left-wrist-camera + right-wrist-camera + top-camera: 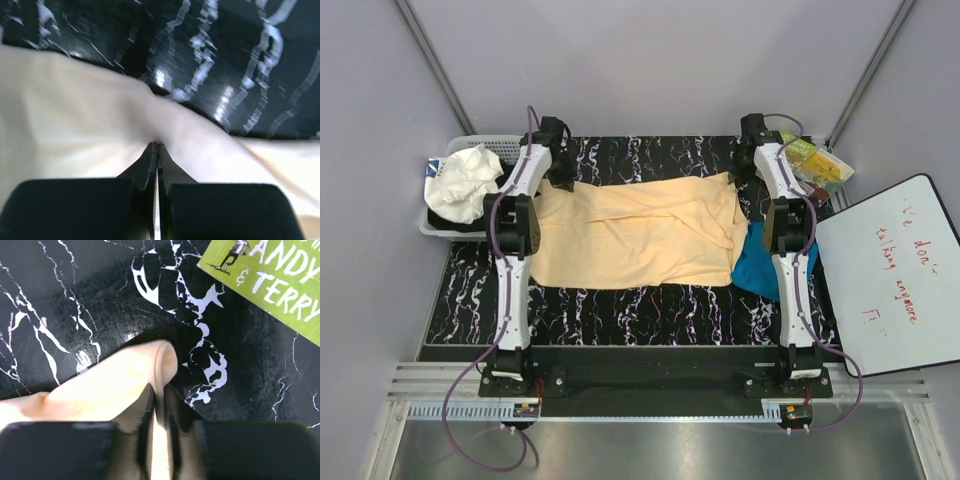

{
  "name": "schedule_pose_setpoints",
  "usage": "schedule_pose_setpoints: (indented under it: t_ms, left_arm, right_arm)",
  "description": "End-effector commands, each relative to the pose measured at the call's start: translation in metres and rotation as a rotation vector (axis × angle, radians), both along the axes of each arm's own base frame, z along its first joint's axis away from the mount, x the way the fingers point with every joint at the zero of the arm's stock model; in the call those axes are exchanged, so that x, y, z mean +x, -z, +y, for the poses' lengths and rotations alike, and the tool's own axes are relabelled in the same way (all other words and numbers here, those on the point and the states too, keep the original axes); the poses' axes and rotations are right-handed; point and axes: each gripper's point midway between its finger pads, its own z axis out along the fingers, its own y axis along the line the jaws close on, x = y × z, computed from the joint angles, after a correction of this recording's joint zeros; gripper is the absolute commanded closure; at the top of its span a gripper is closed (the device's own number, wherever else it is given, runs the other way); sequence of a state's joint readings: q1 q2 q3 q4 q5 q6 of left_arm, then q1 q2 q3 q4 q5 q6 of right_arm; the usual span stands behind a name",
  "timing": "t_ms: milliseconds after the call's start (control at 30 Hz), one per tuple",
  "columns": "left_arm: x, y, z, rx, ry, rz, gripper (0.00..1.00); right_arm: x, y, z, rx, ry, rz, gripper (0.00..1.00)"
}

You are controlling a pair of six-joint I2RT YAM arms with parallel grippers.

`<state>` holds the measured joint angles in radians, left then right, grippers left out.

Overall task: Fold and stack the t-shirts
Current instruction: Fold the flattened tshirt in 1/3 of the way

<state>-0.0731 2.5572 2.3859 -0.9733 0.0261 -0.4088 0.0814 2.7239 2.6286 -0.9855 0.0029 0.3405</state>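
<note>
The large peach-yellow t-shirt (640,235) lies spread across the black marbled table (620,315), partly folded, with its far edge stretched between both grippers. My left gripper (563,180) is at its far left corner. In the left wrist view the jaws (156,146) are shut, pinching a raised fold of the peach cloth (75,110). My right gripper (742,178) is at the far right corner. There the jaws (160,390) are shut on a rolled edge of the cloth (115,380), which runs down between the fingers. The teal-blue t-shirt (758,268) lies folded at the right, partly under the right arm.
A white basket (505,142) with crumpled white cloth (465,185) sits at the far left corner. A green book (815,160) (270,275) lies just right of the right gripper. A whiteboard (890,270) leans along the right edge.
</note>
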Motion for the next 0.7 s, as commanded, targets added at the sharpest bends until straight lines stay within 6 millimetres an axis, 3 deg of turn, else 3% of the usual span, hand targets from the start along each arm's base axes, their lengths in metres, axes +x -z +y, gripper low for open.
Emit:
schedule_pose_setpoints:
  t_ms: [0, 33, 67, 100, 133, 167, 200, 233, 267, 300, 333, 367, 400, 433, 467, 667]
  left_arm:
    - [0.011, -0.134, -0.041, -0.096, 0.120, -0.318, 1.00]
    - [0.002, -0.132, -0.045, -0.109, 0.130, -0.299, 1.00]
    - [-0.003, -0.136, -0.048, -0.113, 0.134, -0.298, 1.00]
    - [-0.011, -0.149, -0.054, -0.125, 0.149, -0.313, 1.00]
    - [-0.022, -0.141, -0.059, -0.140, 0.163, -0.279, 1.00]
    - [-0.030, -0.140, -0.066, -0.141, 0.184, -0.271, 1.00]
    - [-0.037, -0.148, -0.071, -0.142, 0.204, -0.279, 1.00]
    - [-0.046, -0.139, -0.073, -0.135, 0.217, -0.250, 1.00]
    - [-0.052, -0.138, -0.076, -0.134, 0.226, -0.243, 1.00]
    - [-0.060, -0.142, -0.081, -0.137, 0.246, -0.244, 1.00]
    - [-0.068, -0.135, -0.084, -0.145, 0.258, -0.219, 1.00]
    - [-0.073, -0.133, -0.087, -0.145, 0.272, -0.212, 1.00]
    - [-0.078, -0.137, -0.088, -0.147, 0.279, -0.215, 1.00]
    - [-0.083, -0.130, -0.088, -0.143, 0.283, -0.197, 1.00]
    - [-0.086, -0.130, -0.088, -0.142, 0.286, -0.194, 1.00]
    - [-0.094, -0.129, -0.092, -0.155, 0.321, -0.185, 1.00]
  right_arm:
    - [-0.012, -0.023, -0.005, -0.026, -0.011, -0.013, 0.78]
    - [-0.026, -0.018, -0.007, -0.032, -0.015, 0.023, 0.76]
    - [-0.026, -0.050, -0.008, -0.033, -0.013, -0.035, 0.73]
    - [-0.031, -0.061, -0.009, -0.034, -0.014, -0.046, 0.73]
    - [-0.042, -0.062, -0.010, -0.037, -0.019, -0.027, 0.73]
    - [-0.048, -0.093, -0.011, -0.039, -0.016, -0.072, 0.68]
    - [-0.055, -0.103, -0.013, -0.041, -0.012, -0.080, 0.68]
    - [-0.072, -0.098, -0.015, -0.049, -0.008, -0.045, 0.68]
    - [-0.081, -0.127, -0.018, -0.057, -0.001, -0.090, 0.68]
    - [-0.091, -0.133, -0.021, -0.065, 0.001, -0.091, 0.66]
    - [-0.109, -0.122, -0.022, -0.075, 0.000, -0.048, 0.67]
    - [-0.120, -0.143, -0.028, -0.089, 0.011, -0.084, 0.68]
    - [-0.130, -0.145, -0.029, -0.098, 0.014, -0.078, 0.81]
    - [-0.145, -0.133, -0.032, -0.110, 0.019, -0.039, 0.90]
    - [-0.154, -0.142, -0.034, -0.112, 0.027, -0.053, 1.00]
    - [-0.206, -0.101, -0.031, -0.080, 0.029, 0.117, 1.00]
